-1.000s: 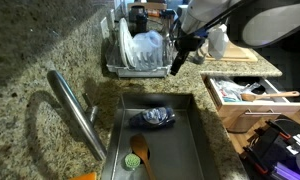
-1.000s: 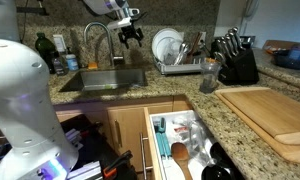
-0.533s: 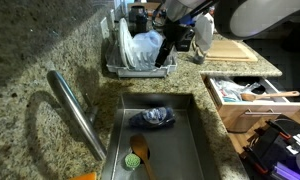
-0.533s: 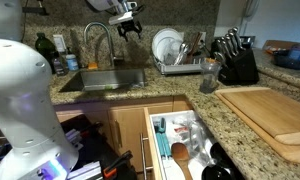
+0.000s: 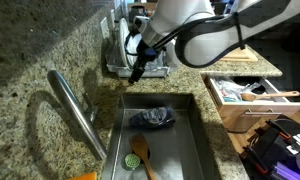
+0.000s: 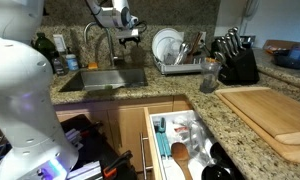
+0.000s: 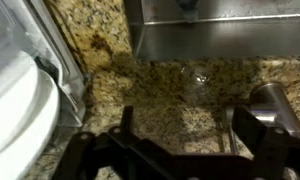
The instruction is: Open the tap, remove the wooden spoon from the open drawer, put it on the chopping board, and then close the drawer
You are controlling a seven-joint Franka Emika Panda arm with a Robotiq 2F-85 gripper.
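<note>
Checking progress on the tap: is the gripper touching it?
Apart. In an exterior view, the open gripper hangs by the dish rack, with bare granite between it and the tap.

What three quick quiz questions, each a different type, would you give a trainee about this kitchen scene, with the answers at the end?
1. True or false: the drawer is pushed fully shut.
2. Multiple choice: the gripper is A) open and holding nothing, B) shut on a knife, C) shut on a plate.
3. Short answer: what lies in the sink near the dark bottle?

Key:
1. False. It stands pulled out, with utensils showing inside.
2. A.
3. An orange-brown wooden spoon.
</note>
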